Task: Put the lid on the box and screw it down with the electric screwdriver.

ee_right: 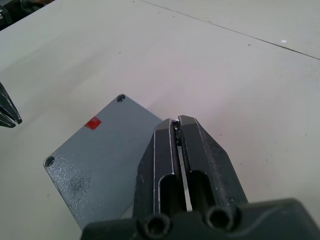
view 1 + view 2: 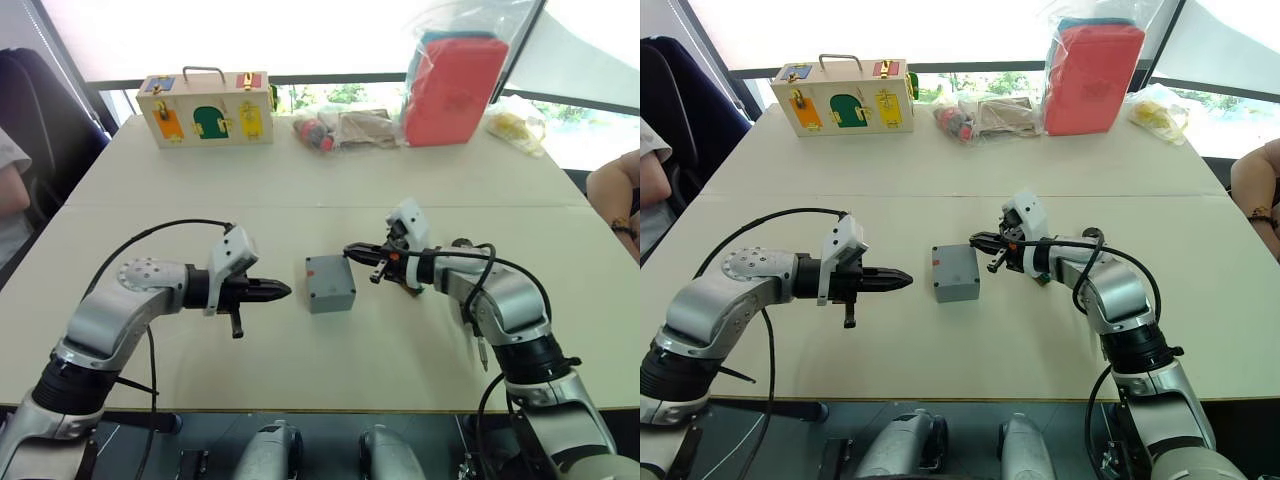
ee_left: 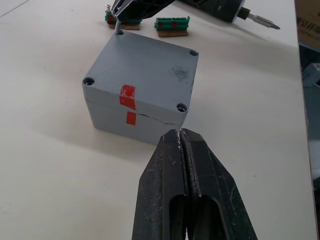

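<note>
lid (image 3: 145, 67) sits on box (image 3: 137, 120), mid surface (image 2: 420, 340); red marks on both line up. left tool (image 2: 278, 291) pressed closed, empty, tip just left of box, not touching. right tool (image 2: 352, 252) nearly closed, pinching small screw (image 3: 116, 28) above box's far right corner hole. electric screwdriver (image 3: 225, 10) lies on surface right of box, beside green-brown strips (image 3: 171, 26). wooden latch box (image 2: 207, 107) and red case (image 2: 452, 88) far behind box.

- Head stereo pair: looks forward and down over worktop (image 2: 300, 380); both eyes share the whole scene.
- Wrist cameras: close, from opposite sides, both on the lid (image 3: 145, 75).
</note>
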Action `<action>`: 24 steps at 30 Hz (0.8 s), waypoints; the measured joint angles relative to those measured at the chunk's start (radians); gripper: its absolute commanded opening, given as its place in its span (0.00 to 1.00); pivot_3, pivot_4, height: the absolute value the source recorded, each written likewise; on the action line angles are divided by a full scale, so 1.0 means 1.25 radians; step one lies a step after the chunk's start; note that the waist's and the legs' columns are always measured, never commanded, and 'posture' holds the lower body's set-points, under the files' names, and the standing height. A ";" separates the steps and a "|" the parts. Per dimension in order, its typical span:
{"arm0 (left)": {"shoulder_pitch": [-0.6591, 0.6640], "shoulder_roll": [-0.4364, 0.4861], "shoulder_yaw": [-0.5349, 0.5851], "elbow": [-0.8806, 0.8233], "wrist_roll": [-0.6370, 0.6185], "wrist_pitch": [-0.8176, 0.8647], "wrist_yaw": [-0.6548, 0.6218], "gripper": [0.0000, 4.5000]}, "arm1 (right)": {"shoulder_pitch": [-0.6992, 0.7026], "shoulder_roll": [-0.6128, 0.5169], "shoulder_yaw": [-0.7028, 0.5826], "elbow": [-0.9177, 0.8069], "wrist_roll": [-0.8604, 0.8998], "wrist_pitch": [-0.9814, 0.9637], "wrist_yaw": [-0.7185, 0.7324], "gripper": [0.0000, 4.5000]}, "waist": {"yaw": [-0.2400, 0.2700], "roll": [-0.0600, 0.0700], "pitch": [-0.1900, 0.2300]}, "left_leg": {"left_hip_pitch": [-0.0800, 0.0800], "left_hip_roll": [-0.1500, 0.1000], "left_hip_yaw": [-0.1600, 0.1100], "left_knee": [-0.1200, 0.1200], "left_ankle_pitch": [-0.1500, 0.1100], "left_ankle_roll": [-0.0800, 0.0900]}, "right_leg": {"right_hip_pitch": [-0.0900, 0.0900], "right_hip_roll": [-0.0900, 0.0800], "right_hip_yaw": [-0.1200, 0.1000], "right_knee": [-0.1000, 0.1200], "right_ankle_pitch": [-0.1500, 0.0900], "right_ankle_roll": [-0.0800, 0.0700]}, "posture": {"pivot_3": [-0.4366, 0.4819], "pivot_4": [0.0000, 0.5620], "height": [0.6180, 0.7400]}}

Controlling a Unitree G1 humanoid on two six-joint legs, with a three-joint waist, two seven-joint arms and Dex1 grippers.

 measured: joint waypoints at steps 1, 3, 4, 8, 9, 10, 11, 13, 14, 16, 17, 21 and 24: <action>-0.001 0.000 0.000 0.000 0.000 0.000 0.001 0.00 | 0.000 0.000 0.000 0.000 0.000 0.000 0.000 0.01 | 0.000 0.000 0.000 | 0.000 0.000 0.000 0.000 0.000 0.000 | 0.000 0.000 0.000 0.000 0.000 0.000 | 0.48 0.27 1.00; -0.003 -0.002 0.000 0.000 -0.002 0.000 0.003 0.00 | 0.000 -0.001 0.000 0.000 0.000 0.000 0.001 0.01 | 0.000 0.000 0.000 | 0.000 0.000 0.000 0.000 0.000 0.000 | 0.000 0.000 0.000 0.000 0.000 0.000 | 0.48 0.27 1.00; -0.004 -0.002 0.000 0.000 -0.003 0.000 0.004 0.00 | 0.000 -0.001 0.000 0.000 0.000 0.000 0.001 0.01 | 0.000 0.000 0.000 | 0.000 0.000 0.000 0.000 0.000 0.000 | 0.000 0.000 0.000 0.000 0.000 0.000 | 0.48 0.27 1.00; -0.010 -0.002 0.000 0.000 -0.004 0.000 0.004 0.00 | 0.000 -0.002 0.000 0.000 0.000 0.000 0.002 0.01 | 0.000 0.000 0.000 | 0.000 0.000 0.000 0.000 0.000 0.000 | 0.000 -0.001 0.000 0.000 0.000 0.000 | 0.48 0.27 1.00; -0.010 -0.002 0.000 0.000 -0.004 0.000 0.004 0.00 | 0.000 -0.002 0.000 0.000 0.000 0.000 0.002 0.01 | 0.000 0.000 0.000 | 0.000 0.000 0.000 0.000 0.000 0.000 | 0.000 -0.001 0.000 0.000 0.000 0.000 | 0.48 0.27 1.00; -0.010 -0.002 0.000 0.000 -0.004 0.000 0.004 0.00 | 0.000 -0.002 0.000 0.000 0.000 0.000 0.002 0.01 | 0.000 0.000 0.000 | 0.000 0.000 0.000 0.000 0.000 0.000 | 0.000 -0.001 0.000 0.000 0.000 0.000 | 0.48 0.27 1.00; -0.010 -0.002 0.000 0.000 -0.004 0.000 0.004 0.00 | 0.000 -0.002 0.000 0.000 0.000 0.000 0.002 0.01 | 0.000 0.000 0.000 | 0.000 0.000 0.000 0.000 0.000 0.000 | 0.000 -0.001 0.000 0.000 0.000 0.000 | 0.48 0.27 1.00; -0.010 -0.002 0.000 0.000 -0.004 0.000 0.004 0.00 | 0.000 -0.002 0.000 0.000 0.000 0.001 0.002 0.01 | 0.000 0.000 0.000 | 0.000 0.000 0.000 0.000 0.000 0.000 | 0.000 -0.001 0.000 0.000 0.000 0.000 | 0.48 0.27 1.00; -0.010 -0.002 0.000 0.000 -0.004 0.000 0.004 0.00 | 0.000 -0.002 -0.001 0.000 0.000 0.001 0.002 0.01 | 0.000 0.000 0.000 | 0.000 0.000 0.000 0.000 0.000 0.000 | 0.000 -0.001 0.000 0.000 0.000 0.000 | 0.48 0.27 1.00; -0.010 -0.002 0.000 0.000 -0.004 0.000 0.004 0.00 | 0.000 -0.002 -0.001 0.000 0.000 0.001 0.002 0.01 | 0.000 0.000 0.000 | 0.000 0.000 0.000 0.000 0.000 0.000 | 0.000 -0.001 0.000 0.000 0.000 0.000 | 0.48 0.27 1.00; -0.010 -0.002 0.000 0.000 -0.004 0.000 0.004 0.00 | 0.000 -0.002 -0.001 0.000 0.001 0.002 0.002 0.01 | 0.000 0.000 0.000 | 0.000 0.000 0.000 0.000 0.000 0.000 | 0.000 -0.001 0.000 0.000 0.000 0.000 | 0.48 0.27 1.00; -0.010 -0.004 0.000 0.000 -0.004 0.000 0.004 0.00 | 0.000 -0.002 -0.004 0.000 0.002 0.007 0.001 0.01 | 0.000 0.000 0.000 | 0.000 0.000 0.000 0.000 0.000 0.000 | 0.000 -0.001 0.000 0.000 0.000 0.000 | 0.48 0.27 1.00; -0.010 -0.007 0.000 0.000 -0.004 -0.001 0.004 0.00 | 0.001 -0.002 -0.005 0.000 0.003 0.011 0.001 0.01 | 0.000 0.000 0.000 | 0.000 0.000 0.000 0.000 0.000 0.000 | 0.000 -0.002 0.000 0.000 0.000 0.000 | 0.48 0.27 1.00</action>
